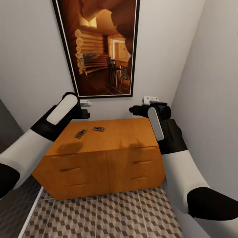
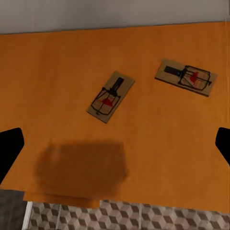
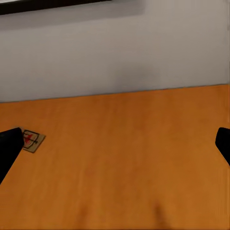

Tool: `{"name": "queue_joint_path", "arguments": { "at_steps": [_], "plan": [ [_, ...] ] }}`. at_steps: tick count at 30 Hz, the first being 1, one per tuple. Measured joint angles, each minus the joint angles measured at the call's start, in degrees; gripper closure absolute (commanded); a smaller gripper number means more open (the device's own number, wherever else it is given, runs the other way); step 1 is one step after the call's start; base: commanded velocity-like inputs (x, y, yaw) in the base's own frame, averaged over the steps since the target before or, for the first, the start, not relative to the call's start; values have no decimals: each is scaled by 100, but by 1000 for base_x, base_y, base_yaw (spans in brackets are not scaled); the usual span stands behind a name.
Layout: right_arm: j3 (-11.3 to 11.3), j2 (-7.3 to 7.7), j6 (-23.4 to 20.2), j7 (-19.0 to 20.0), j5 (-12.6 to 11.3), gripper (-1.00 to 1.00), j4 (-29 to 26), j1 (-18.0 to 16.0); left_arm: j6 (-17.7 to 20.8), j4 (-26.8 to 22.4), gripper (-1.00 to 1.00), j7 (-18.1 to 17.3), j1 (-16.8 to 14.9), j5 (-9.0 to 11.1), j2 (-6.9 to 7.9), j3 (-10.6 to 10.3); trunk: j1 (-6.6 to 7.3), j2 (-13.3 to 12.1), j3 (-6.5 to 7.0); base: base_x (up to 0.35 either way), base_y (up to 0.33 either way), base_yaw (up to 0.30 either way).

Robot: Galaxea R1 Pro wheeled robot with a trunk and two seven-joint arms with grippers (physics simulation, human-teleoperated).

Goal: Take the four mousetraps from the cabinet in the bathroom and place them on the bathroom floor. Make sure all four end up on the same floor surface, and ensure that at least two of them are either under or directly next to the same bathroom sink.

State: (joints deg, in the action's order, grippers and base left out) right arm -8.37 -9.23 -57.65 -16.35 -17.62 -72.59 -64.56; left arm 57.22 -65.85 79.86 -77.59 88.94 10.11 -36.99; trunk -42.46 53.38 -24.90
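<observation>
Two mousetraps lie flat on the left part of the orange-brown cabinet [image 1: 125, 132] top: one [image 1: 80, 133] nearer the left edge, the other [image 1: 98, 129] just right of it. In the left wrist view both mousetraps [image 2: 110, 96] [image 2: 186, 77] sit beyond my open left gripper [image 2: 115, 148], which hovers above the cabinet top with nothing in it. My left gripper [image 1: 84, 114] hangs over the cabinet's front left part. My right gripper [image 1: 135, 110] hovers over the back right, open and holding nothing [image 3: 115, 146]. One mousetrap [image 3: 32, 140] peeks out beside its finger.
A large framed picture [image 1: 99, 46] hangs on the wall behind the cabinet. A white wall [image 1: 211, 99] stands close on the right. Cube-pattern bathroom floor [image 1: 109, 215] lies in front of the drawer fronts, with a dark grey floor [image 1: 13, 211] at the left.
</observation>
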Motion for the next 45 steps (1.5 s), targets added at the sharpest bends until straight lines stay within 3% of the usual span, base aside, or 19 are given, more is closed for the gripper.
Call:
{"name": "queue_joint_path", "arguments": {
  "at_steps": [17, 30, 39, 45],
  "plan": [
    [-134, 0, 7, -7, 2, -100, -1, 38, 26, 90, -100, -67, 131, 25, 34, -125, 0, 0, 40, 7, 0, -255],
    [-131, 6, 9, -7, -4, -100, 11, 40, 35, 552, -100, -858, 198, 12, 204, -162, 0, 0, 60, 0, 7, -113],
    [-129, 9, 16, -1, -4, -100, 25, 41, 25, 598, -100, -1108, 201, -5, 247, -492, 0, 0, 61, 0, 214, -4],
    [-129, 9, 17, 0, -4, -100, 26, 44, 26, 599, -100, -1125, 201, -6, 247, -583, 0, 0, 61, 0, 269, 0]
  ]
}}
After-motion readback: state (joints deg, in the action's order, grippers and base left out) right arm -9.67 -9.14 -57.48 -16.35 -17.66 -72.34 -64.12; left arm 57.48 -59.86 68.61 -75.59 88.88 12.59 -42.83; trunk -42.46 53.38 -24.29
